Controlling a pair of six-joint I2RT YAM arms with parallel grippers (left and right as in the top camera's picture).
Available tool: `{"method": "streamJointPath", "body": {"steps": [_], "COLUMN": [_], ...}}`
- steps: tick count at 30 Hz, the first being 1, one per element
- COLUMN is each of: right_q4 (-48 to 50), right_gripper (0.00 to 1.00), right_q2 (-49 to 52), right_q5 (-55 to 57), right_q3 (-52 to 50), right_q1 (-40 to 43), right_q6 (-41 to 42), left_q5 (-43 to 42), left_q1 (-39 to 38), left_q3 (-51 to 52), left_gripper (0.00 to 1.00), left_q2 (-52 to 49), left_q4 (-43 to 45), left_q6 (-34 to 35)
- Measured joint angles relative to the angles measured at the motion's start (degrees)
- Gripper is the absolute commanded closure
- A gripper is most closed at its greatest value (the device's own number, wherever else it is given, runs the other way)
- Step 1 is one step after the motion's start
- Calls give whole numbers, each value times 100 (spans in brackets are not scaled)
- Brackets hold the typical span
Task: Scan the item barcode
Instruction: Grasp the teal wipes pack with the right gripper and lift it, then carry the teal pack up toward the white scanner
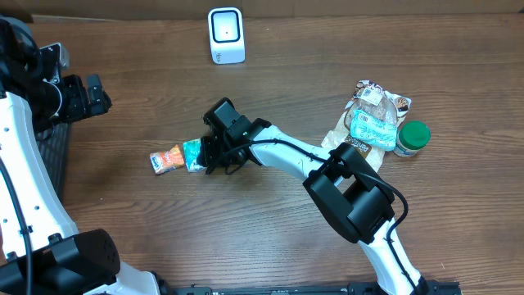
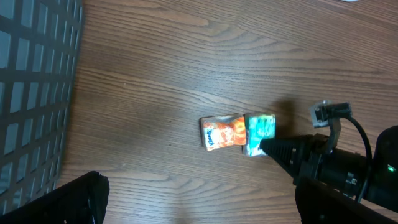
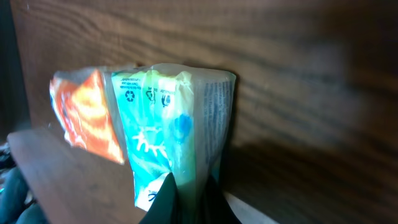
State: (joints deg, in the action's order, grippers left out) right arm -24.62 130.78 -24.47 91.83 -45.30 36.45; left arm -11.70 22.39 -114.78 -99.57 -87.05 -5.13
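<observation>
Shows two small snack packets, one orange and one teal, lying flat side by side a little left of the middle of the surface, the orange one toward the left edge. The teal one is pinched by the right claw, closed tight on the wrapper's edge and reaching in from the right side. Seems to rest on the wood, not yet lifted. Judged as early in the task: grasp made, nothing more. Leaves the lifting, the carry to the white scanner standing at the far edge near its middle, well apart from the packet, and the turning of the barcode toward the scanner's face. Cannot tell where the barcode sits, though fine print shows on the teal packet from the right wrist. Holds the left claw off by the left edge, spread fully wide and gripping nothing, above a grey plastic basket. Counts two snack packets, one scanner, one basket, two claws. Toward the right edge, counts one brown-and-white pouch with a teal packet on it and one green-lidded jar just beside it, all untouched.
</observation>
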Motion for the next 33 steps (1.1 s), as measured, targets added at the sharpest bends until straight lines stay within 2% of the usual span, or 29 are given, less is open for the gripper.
{"method": "streamJointPath", "body": {"steps": [7, 13, 22, 27, 33], "right_q4": [-144, -446, -437, -345, -354], "right_gripper": [96, 96, 96, 96, 96], "right_q2": [0, -142, -1569, -1991, -2004], "right_q5": [-734, -1517, -3523, -4511, -5252], "right_q3": [-83, -236, -293, -293, -291], "right_q1": [164, 695, 1965, 2612, 3296], "right_q6": [-76, -501, -942, -640, 66], "left_q5": [0, -2, 0, -2, 0], "left_q1": [0, 0, 0, 0, 0], "left_q3": [0, 0, 0, 0, 0], "left_gripper": [0, 0, 1, 0, 1], "left_q2": [0, 0, 0, 0, 0], "left_q4": [0, 0, 0, 0, 0], "left_q6": [0, 0, -2, 0, 0]}}
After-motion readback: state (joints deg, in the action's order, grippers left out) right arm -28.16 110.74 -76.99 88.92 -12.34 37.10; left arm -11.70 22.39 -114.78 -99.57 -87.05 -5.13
